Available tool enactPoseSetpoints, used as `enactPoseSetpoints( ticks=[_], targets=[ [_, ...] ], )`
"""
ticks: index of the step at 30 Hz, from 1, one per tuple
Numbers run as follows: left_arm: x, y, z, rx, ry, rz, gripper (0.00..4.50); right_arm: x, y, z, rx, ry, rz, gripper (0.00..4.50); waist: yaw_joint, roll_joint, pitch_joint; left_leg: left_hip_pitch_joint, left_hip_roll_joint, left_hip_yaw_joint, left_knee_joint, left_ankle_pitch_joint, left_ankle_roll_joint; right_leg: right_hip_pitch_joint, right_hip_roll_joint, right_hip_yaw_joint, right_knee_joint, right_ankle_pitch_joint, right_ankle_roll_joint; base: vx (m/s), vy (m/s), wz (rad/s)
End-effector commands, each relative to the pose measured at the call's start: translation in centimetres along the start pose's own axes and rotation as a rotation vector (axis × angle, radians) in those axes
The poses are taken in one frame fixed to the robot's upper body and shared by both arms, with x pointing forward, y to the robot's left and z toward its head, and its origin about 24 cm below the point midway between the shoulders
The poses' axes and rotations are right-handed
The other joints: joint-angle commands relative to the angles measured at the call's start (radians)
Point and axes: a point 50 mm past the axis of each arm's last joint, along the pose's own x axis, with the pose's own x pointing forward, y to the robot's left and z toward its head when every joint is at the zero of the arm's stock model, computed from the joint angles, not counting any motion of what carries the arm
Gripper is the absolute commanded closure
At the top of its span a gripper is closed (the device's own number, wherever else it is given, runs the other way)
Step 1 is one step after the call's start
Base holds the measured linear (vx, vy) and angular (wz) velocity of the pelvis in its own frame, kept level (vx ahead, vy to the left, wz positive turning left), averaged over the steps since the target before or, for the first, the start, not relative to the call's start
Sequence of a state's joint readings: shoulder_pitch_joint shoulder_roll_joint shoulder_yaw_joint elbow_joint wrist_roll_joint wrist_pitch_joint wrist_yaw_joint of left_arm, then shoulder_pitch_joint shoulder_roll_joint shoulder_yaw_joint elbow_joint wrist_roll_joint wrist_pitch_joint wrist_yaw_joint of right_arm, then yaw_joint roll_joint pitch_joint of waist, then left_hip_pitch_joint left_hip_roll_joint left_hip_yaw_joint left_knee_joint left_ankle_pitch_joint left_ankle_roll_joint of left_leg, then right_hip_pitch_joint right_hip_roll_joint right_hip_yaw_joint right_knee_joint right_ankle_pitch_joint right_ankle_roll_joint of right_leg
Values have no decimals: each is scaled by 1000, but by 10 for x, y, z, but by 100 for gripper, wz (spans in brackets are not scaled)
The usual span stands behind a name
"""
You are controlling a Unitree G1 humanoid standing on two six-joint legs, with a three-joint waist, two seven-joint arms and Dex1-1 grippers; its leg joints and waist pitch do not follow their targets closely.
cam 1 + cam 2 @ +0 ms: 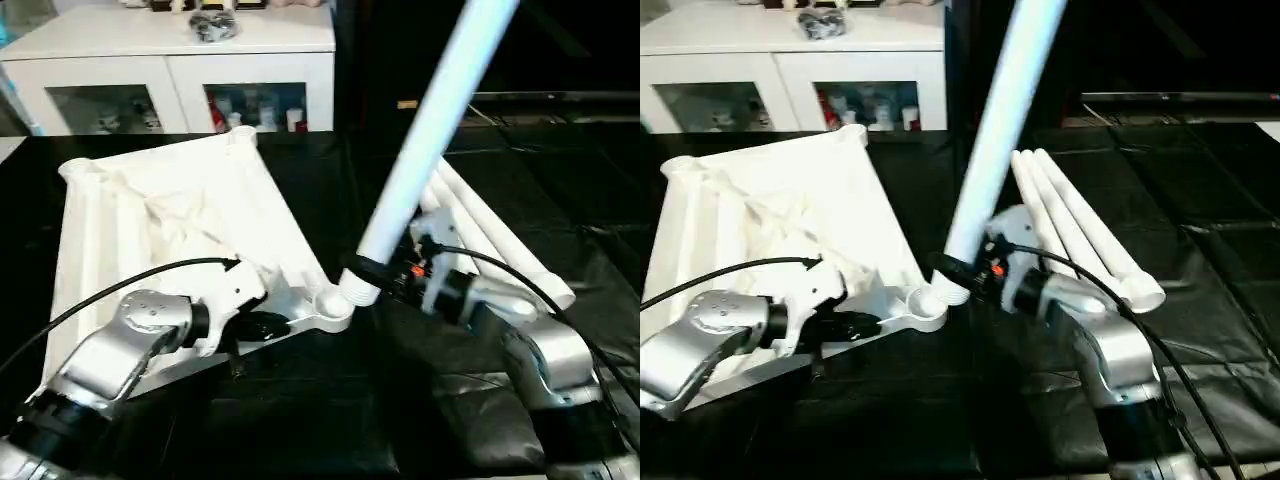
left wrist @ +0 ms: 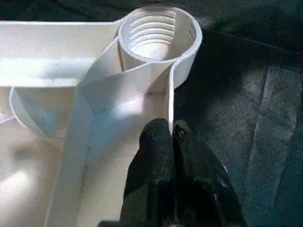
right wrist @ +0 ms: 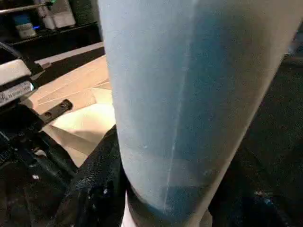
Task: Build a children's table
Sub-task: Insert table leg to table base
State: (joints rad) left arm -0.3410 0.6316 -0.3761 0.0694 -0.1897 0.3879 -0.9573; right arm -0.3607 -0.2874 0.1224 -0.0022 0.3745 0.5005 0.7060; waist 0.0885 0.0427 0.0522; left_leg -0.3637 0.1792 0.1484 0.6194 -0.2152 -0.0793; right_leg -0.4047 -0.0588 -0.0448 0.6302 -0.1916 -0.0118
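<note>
The children's table top (image 1: 180, 210) lies upside down on the black mat, ribs up. Its near corner socket (image 1: 330, 303) is round and threaded inside (image 2: 156, 33). My left gripper (image 1: 262, 325) is shut on the thin rim wall just beside that socket, and the fingers (image 2: 156, 156) pinch the wall between them. My right gripper (image 1: 385, 272) is shut on the lower end of a white leg (image 1: 430, 130). The leg slants up and to the right, with its threaded tip at the socket's rim. Seen along the right wrist, the leg (image 3: 189, 94) stands right in front.
Three more white legs (image 1: 1080, 225) lie side by side on the mat to the right. A white cabinet (image 1: 170, 60) with glass doors stands at the back left. Black cables run along both forearms.
</note>
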Motion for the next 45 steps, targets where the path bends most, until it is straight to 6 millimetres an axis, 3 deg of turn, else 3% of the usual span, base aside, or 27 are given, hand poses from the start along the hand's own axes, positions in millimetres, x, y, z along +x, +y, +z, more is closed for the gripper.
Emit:
enactPoseSetpoints(
  ticks=[1, 6, 8, 12, 13, 16, 20, 23, 24, 32, 34, 45],
  targets=[
    [6, -3, -10, 26, 69, -26, 450, 3, 0, 3, -21, 1, 10, 259, -4, -2, -58, 7, 35, 0, -83, -149, -6, 45, -68, 48, -83, -261, -166, 0, 0, 0],
    [22, -7, 0, 134, 27, -103, 450, 3, -3, 7, -20, -23, -5, 259, 1, -6, -58, 13, 35, 3, -85, -171, -17, 41, -69, 52, -86, -277, -159, 0, 0, 0],
    [27, -8, 8, 147, -6, -138, 450, 2, -3, 7, -22, -20, -5, 259, 3, 3, -56, 21, 37, 3, -87, -216, -26, 35, -68, 53, -90, -319, -156, 0, 0, 0],
    [33, 0, 11, 168, -5, -118, 450, -1, -4, 5, -26, -17, -13, 259, 10, 3, -58, 23, 39, 4, -89, -227, -32, 34, -69, 54, -90, -314, -155, 0, 0, 0],
    [33, 3, 9, 161, 5, -105, 450, -2, -4, 5, -27, -17, -17, 259, 11, 7, -58, 18, 38, 4, -90, -226, -33, 37, -69, 54, -91, -305, -155, 0, 0, 0],
    [30, 7, 4, 140, 15, -92, 450, -4, -3, 3, -24, -17, -24, 259, 15, 4, -62, 10, 39, 2, -90, -196, -33, 45, -73, 53, -83, -254, -160, 0, 0, 0],
    [22, 6, -3, 78, 14, -72, 450, -4, -3, 0, -17, -16, -30, 259, 11, -3, -63, 2, 39, 1, -90, -177, -27, 49, -76, 50, -81, -257, -157, 0, 0, 0],
    [20, 6, -6, 29, 5, -53, 450, -3, -3, -1, -15, -15, -28, 259, 8, -2, -62, 0, 39, 2, -90, -173, -23, 48, -75, 50, -80, -259, -162, 0, 0, 0],
    [19, 6, -6, 21, 3, -53, 407, -2, -2, -1, -15, -15, -28, 259, 7, -2, -62, 1, 40, 2, -90, -171, -24, 48, -75, 50, -79, -258, -164, 0, 0, 0],
    [14, 1, -12, -18, 6, -16, 352, 2, -3, -1, -11, -14, -26, 259, -4, -5, -61, 0, 40, 6, -88, -152, -11, 46, -71, 50, -78, -223, -173, 0, 0, 0],
    [14, 1, -11, -37, -5, -17, 352, 3, -3, -1, -11, -13, -25, 259, -4, -6, -60, 0, 40, 6, -89, -154, -12, 47, -70, 50, -78, -228, -173, 0, 0, 0],
    [12, 1, -13, -46, -5, -12, 443, 2, -1, -4, -15, -5, -21, 259, -4, -3, -58, 1, 40, 5, -91, -173, -16, 45, -70, 51, -83, -256, -161, 0, 0, 0]
  ],
)
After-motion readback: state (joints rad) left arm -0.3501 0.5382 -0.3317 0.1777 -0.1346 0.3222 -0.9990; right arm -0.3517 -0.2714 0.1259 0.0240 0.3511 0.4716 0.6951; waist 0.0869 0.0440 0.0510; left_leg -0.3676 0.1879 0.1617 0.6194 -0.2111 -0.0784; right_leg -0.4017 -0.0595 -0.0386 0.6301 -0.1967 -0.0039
